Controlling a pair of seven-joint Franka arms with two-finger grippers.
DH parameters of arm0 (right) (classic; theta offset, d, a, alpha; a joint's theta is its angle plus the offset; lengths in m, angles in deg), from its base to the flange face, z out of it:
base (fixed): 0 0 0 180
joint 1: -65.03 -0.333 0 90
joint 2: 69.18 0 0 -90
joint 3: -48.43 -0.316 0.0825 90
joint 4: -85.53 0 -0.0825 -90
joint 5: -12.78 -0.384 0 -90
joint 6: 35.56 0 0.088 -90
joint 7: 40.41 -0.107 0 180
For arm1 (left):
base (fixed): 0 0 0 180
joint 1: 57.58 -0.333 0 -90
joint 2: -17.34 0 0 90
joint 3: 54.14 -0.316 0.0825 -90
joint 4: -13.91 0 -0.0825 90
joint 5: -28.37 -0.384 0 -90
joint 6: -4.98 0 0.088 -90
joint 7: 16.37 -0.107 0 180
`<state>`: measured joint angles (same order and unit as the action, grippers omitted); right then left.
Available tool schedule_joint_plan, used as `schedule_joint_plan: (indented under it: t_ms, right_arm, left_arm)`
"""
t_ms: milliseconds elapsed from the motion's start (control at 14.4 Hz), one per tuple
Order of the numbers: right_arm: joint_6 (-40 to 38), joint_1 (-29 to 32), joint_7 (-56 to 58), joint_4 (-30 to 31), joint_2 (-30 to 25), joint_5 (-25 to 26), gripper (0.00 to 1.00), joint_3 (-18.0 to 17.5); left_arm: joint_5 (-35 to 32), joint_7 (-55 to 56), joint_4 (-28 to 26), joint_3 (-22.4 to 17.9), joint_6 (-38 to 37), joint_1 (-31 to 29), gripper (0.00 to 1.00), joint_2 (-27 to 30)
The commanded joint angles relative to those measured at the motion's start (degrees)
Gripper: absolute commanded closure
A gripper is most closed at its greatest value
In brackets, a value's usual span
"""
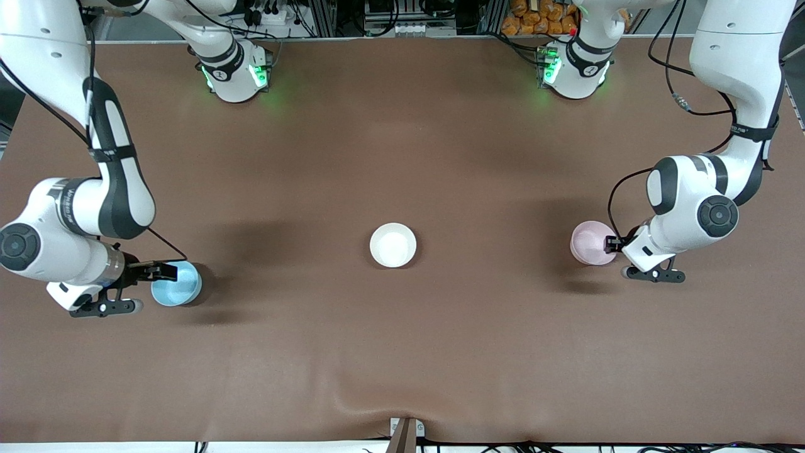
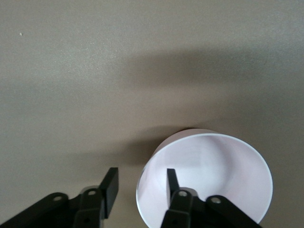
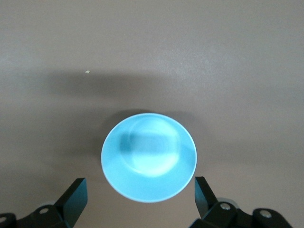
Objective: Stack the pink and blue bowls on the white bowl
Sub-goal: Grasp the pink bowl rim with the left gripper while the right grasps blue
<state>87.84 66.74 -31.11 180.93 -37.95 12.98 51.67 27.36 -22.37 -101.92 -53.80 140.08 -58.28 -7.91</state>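
The white bowl (image 1: 393, 245) sits at the table's middle. The light blue bowl (image 1: 177, 284) sits toward the right arm's end, and it also shows in the right wrist view (image 3: 148, 156). My right gripper (image 1: 163, 271) (image 3: 138, 194) is open wide and empty, at the bowl's edge, with the bowl just ahead of its fingertips. The pale pink bowl (image 1: 591, 242) (image 2: 209, 183) sits toward the left arm's end. My left gripper (image 1: 610, 243) (image 2: 141, 183) is open and straddles the pink bowl's rim, one finger (image 2: 172, 180) inside and one (image 2: 111, 187) outside.
The brown table mat (image 1: 402, 352) has a raised wrinkle near its front edge, by a small bracket (image 1: 405, 433). The arm bases (image 1: 236, 72) stand along the table's farthest edge from the front camera.
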Motion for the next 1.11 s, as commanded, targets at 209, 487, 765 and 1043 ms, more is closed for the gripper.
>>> schedule_joint_plan:
  t_ms: [209, 487, 765, 1043]
  right_arm:
    - [4.73, 2.50, 2.64, -1.62, 4.54, 1.30, 0.00, -0.24]
    - [5.01, 3.65, 4.41, -1.54, 6.38, 1.04, 0.00, -0.33]
    - [5.45, 4.18, 4.41, -1.54, 7.96, 0.42, 0.00, -0.33]
    - [6.15, 4.79, 4.33, -1.62, 8.85, 0.33, 0.00, -0.42]
  left_arm:
    - [-1.19, -1.91, -1.59, 0.19, 1.05, -0.18, 0.72, 0.38]
    - [-1.10, -2.08, -1.24, 0.28, 0.78, -0.09, 1.00, 0.47]
    - [-0.14, -0.95, 1.99, 3.34, -2.37, -0.18, 1.00, 3.10]
    - [1.27, 9.22, 18.06, 8.44, -17.73, 1.49, 1.00, 0.92]
